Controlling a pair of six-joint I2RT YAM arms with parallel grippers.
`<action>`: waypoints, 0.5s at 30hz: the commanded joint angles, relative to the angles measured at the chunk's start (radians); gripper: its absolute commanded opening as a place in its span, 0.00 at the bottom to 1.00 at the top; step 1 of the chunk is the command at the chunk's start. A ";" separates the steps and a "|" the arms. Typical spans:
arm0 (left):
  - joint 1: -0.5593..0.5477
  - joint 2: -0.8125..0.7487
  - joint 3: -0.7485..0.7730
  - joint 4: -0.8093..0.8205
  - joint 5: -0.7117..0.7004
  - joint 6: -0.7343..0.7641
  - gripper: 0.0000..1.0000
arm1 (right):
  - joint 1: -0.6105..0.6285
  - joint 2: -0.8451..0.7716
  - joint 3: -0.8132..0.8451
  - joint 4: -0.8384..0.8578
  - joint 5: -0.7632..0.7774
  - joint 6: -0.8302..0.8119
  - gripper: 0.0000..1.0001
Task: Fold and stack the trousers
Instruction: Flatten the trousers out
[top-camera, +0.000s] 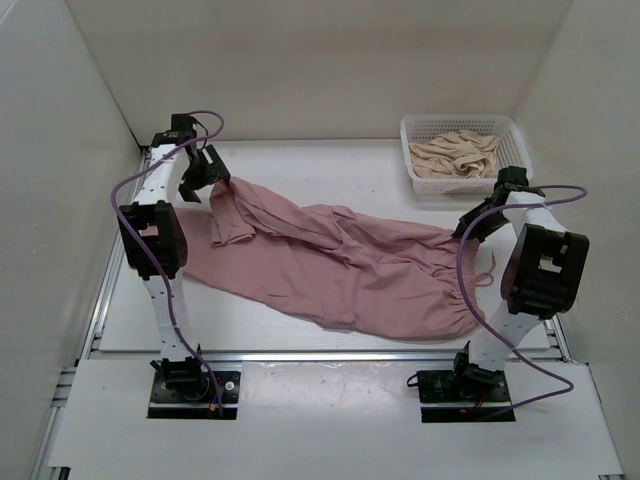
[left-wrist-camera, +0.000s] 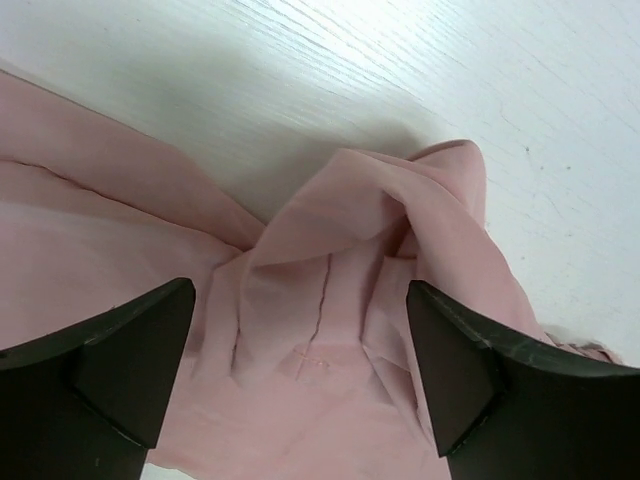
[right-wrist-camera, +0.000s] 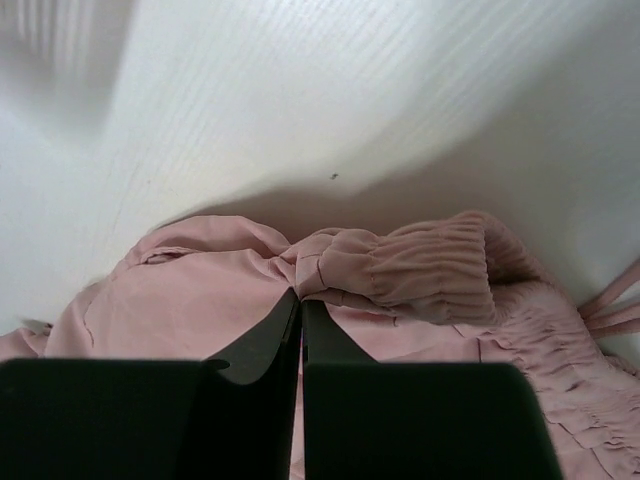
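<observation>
We clench the right gripper (right-wrist-camera: 301, 300) on a thin waistband fold of the trousers (right-wrist-camera: 420, 265); it may slip, the left gripper (left-wrist-camera: 300, 310) being open.

The trousers (top-camera: 340, 265) were thin, matt dusty-pink cloth, wrinkled all over and gathered into fine ribs at the waistband. The table (left-wrist-camera: 420, 60) was matt white with a faint wood-like grain. The left gripper (left-wrist-camera: 300, 288) and right gripper (right-wrist-camera: 301, 300) looked like matt black plastic. The basket (top-camera: 416, 128) was white plastic lattice and held beige cloth (top-camera: 455, 155). The rail (top-camera: 320, 354) was dull silver metal.
</observation>
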 joint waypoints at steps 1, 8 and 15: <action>0.008 0.009 -0.007 0.020 0.019 0.015 0.98 | -0.006 -0.037 -0.031 -0.011 0.035 -0.038 0.00; 0.008 0.102 0.055 0.020 0.104 0.059 0.10 | -0.006 -0.055 -0.031 -0.030 0.061 -0.038 0.00; 0.028 0.033 0.171 -0.030 -0.012 0.079 0.10 | -0.006 -0.065 0.016 -0.064 0.083 -0.038 0.00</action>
